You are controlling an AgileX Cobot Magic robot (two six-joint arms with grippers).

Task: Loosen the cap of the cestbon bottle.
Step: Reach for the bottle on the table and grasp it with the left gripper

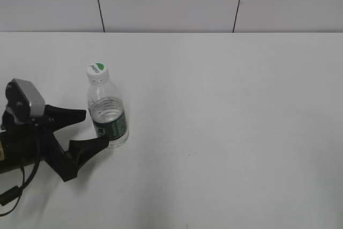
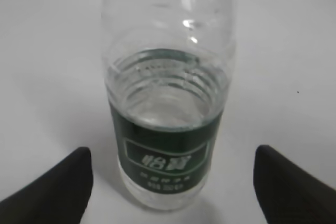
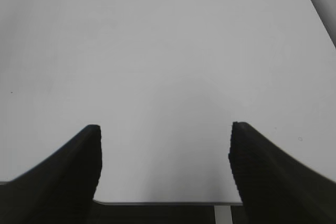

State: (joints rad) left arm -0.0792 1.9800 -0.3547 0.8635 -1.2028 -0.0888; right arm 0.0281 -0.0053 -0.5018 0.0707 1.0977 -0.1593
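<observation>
White tabletop [image 1: 230,132], plain, with a grey panelled wall [image 1: 171,1] behind it in the exterior view.

Cestbon bottle [image 1: 107,112] stands upright on the tabletop, directly ahead of the left end effector [image 1: 95,127]. Clear ribbed body, dark green label band low on it, water level just above the band. Cap [image 1: 97,71] on top, white with a green half-moon, well above the level of the left end effector.

Left end effector spread wide, black fingers [image 1: 67,115] pointing at the bottle's lower body. In the exterior view the nearer fingertip reaches the bottle base at the label; touching or just short, cannot tell. The farther fingertip sits just beside the bottle, with a small gap. Left wrist view: bottle [image 2: 168,129] centred between the two fingertips [image 2: 58,192], clear space on both sides, label facing the camera, cap out of frame above.

Right end effector [image 3: 165,169] spread too, holding nothing. Right wrist view shows its two dark fingers [image 3: 68,171] over bare tabletop near the table edge [image 3: 168,202]. No bottle ahead of it in that view. Right arm not visible in the exterior view.
</observation>
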